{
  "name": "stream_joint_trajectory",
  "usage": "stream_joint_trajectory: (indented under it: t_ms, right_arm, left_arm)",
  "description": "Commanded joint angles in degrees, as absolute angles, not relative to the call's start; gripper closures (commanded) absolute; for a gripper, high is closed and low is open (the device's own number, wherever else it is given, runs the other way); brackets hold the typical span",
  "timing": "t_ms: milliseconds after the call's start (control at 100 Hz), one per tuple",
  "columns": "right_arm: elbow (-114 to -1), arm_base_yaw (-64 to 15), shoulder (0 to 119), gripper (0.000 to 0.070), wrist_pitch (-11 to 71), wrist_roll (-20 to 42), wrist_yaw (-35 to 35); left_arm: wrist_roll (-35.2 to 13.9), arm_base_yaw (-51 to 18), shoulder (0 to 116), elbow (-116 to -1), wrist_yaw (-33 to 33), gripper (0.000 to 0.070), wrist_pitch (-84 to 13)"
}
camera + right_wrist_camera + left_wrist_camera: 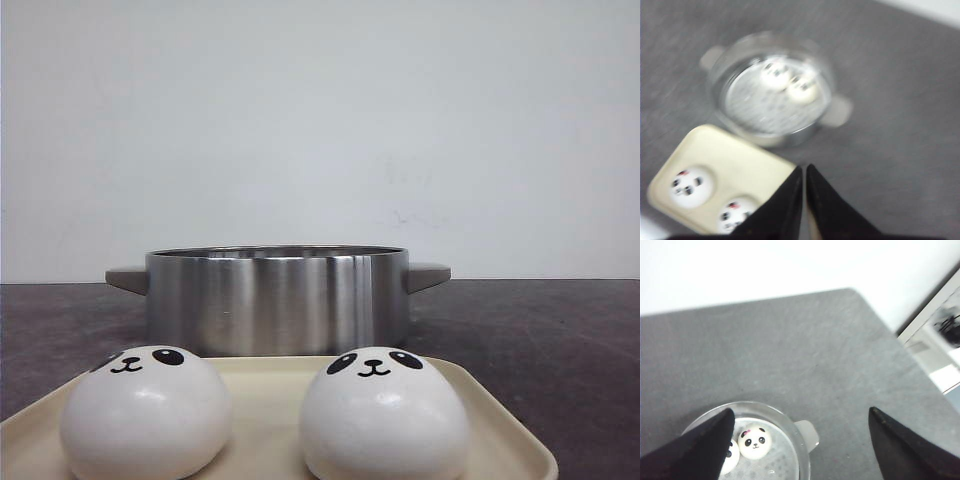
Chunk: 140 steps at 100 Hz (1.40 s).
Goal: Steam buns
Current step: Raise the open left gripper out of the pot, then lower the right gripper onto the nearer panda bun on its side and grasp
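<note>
Centrally, two buns (145, 412) on tray (500, 420), two in pot (277, 298); left gripper (800, 450) fingers apart, right gripper (804, 200) fingers together.

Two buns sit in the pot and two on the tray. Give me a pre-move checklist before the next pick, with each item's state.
1. Steel pot upright on the grey table: ok.
2. Two white panda-faced buns in the pot on its perforated steamer plate: ok.
3. Two white panda-faced buns on the cream tray, upright, apart: ok.
4. Left gripper open, empty: ok.
5. Right gripper open for a pick: not ok, shut.
6. Room in the pot for two more: cannot tell for sure; bare plate shows.
</note>
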<state>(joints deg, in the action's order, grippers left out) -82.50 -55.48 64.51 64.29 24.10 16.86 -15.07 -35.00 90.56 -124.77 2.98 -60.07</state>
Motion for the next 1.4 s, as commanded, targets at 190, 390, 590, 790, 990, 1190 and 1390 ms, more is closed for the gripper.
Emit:
stream_joint_trajectory:
  t_ms: [190,390,590,790,990,1190,1390]
  right_arm:
    - [-63.2,-55.1,67.2,0.0352,52.5,38.9,1.6]
    - [-59.8,-56.2,72.9,0.0012,49.1,40.7,-3.7]
    - [-59.8,-57.3,79.5,0.0015,48.2,41.9,-3.7]
    - [-59.8,-58.4,85.3,0.0017,46.6,42.3,-8.6]
    - [-59.8,-60.3,88.3,0.0136,45.3,43.0,-10.4]
    - [-59.8,-60.2,90.4,0.0168,45.2,43.0,-8.5]
    - [-59.8,-59.7,93.5,0.0168,43.6,42.7,-6.6]
  left_arm:
    - [-11.0,-35.7,78.5,-126.2,2.2,0.0202,-65.4]
    - [-9.2,-35.7,70.0,-126.2,-1.4,0.0202,-70.3]
    - [-8.2,-35.7,64.9,-126.2,-2.0,0.0202,-71.1]
    - [-7.1,-35.7,62.7,-126.2,-2.7,0.0202,-72.6]
    - [-6.9,-35.7,62.2,-126.2,-3.2,0.0202,-74.0]
    - [-6.9,-35.8,62.1,-126.2,-3.2,0.0202,-74.0]
    - [-6.9,-35.8,62.2,-126.2,-3.2,0.0202,-73.7]
